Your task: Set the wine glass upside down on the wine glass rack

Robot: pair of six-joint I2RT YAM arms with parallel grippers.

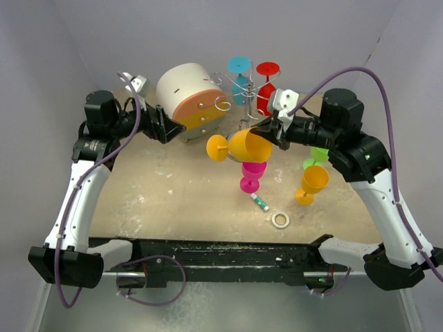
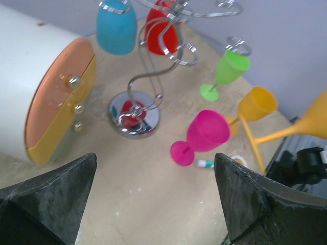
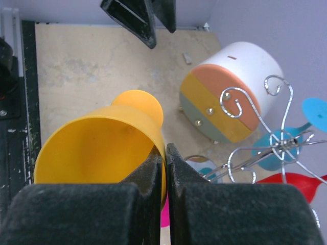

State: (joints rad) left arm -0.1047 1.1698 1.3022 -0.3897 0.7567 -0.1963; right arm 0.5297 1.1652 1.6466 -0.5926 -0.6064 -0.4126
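An orange wine glass [image 1: 242,145] hangs in the air on its side, foot pointing left, in front of the wine glass rack [image 1: 237,88]. My right gripper [image 1: 267,133] is shut on its rim, one finger inside the bowl and one outside, as the right wrist view shows on the wine glass [image 3: 97,148] and gripper [image 3: 165,153]. The silver wire rack [image 2: 134,113] carries a blue glass [image 1: 240,69] and a red glass [image 1: 267,90] upside down. My left gripper [image 2: 155,158] is open over bare table, beside the drawer box.
A white-and-orange round drawer box [image 1: 187,93] stands left of the rack. A pink glass [image 1: 251,176], a green glass [image 1: 315,158] and another orange glass [image 1: 311,183] stand on the table. A tape roll [image 1: 280,220] and a small tube [image 1: 259,201] lie near the front.
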